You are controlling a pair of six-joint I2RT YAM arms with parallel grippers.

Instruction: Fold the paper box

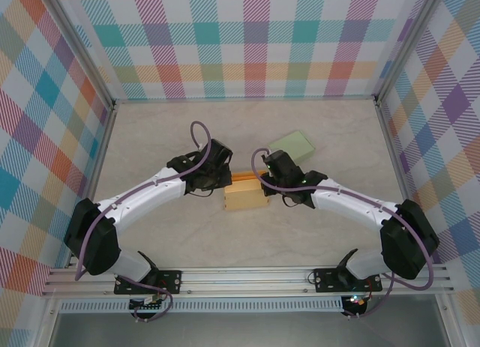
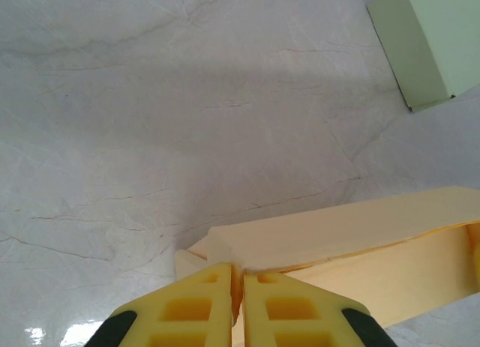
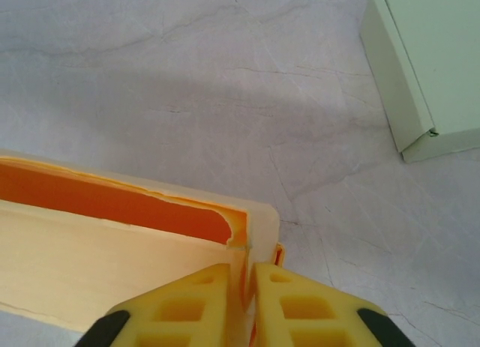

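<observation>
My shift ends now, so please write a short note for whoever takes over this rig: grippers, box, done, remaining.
The left gripper is shut on the left end corner of the yellow paper box. The right gripper pinches its right end wall, jaws almost together.
The box sits mid-table between the arms; a green box lies apart, behind to the right.
Done: walls stand up.
Left: the top is open, orange inside shows; tuck the flaps and close it.
</observation>
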